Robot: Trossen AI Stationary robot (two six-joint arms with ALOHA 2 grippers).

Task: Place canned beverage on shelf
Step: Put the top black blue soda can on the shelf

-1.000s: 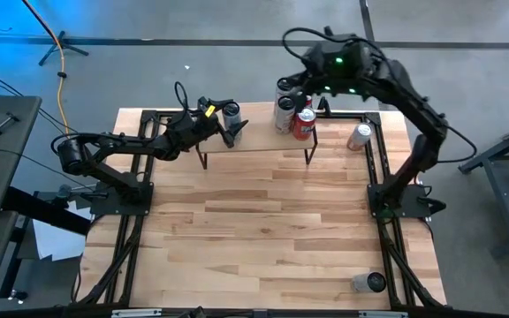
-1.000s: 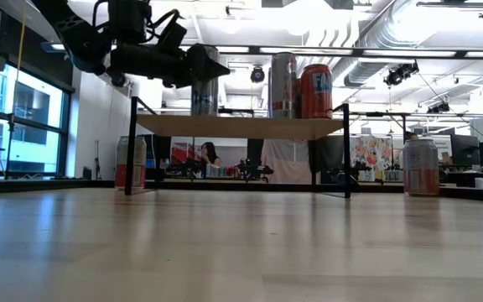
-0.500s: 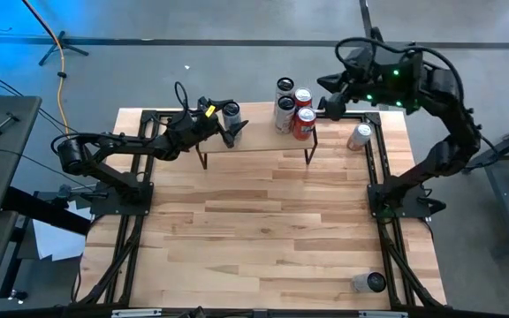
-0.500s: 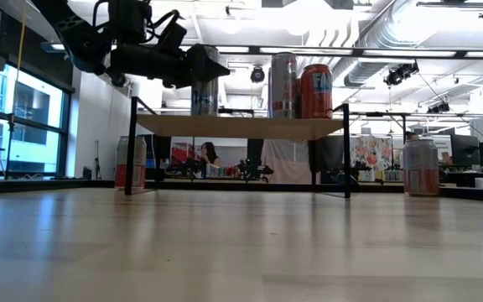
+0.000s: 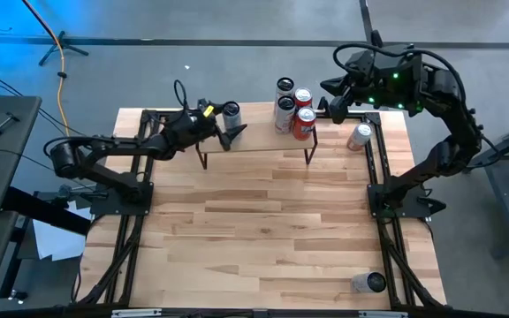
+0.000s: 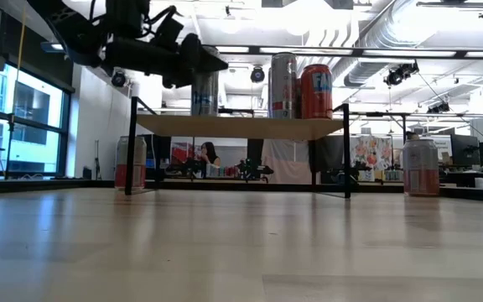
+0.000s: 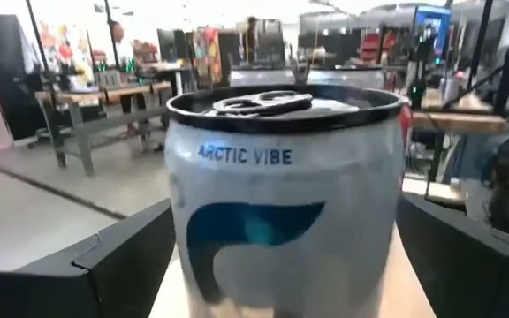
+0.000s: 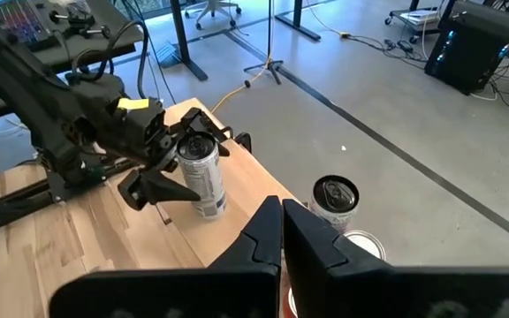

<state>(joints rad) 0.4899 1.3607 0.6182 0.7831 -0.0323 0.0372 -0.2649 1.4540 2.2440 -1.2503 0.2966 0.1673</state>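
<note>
The shelf (image 5: 263,141), a low riser with a wood top and black wire legs, stands at the table's far edge. A white and blue can (image 7: 285,194) stands upright on its base on the shelf's left end (image 5: 231,111). My left gripper (image 5: 228,134) is open and level. Its fingers (image 7: 122,256) stand on either side of the can, just clear of it. A silver can (image 5: 284,113) and a red can (image 5: 303,124) stand on the shelf's right end. My right gripper (image 5: 323,104) is shut and empty, in the air past the shelf's far right corner.
Two more cans (image 5: 294,91) stand at the back of the shelf's right end. One can (image 5: 359,135) stands on the table right of the shelf. Another can (image 5: 368,283) stands at the near right corner. A can (image 6: 131,162) stands on the table beyond the shelf's left legs.
My right gripper has swung from above the cans at the shelf's right end toward the table's right edge, then stopped. My left gripper has hardly moved. The white and blue can stays upright on the shelf.
</note>
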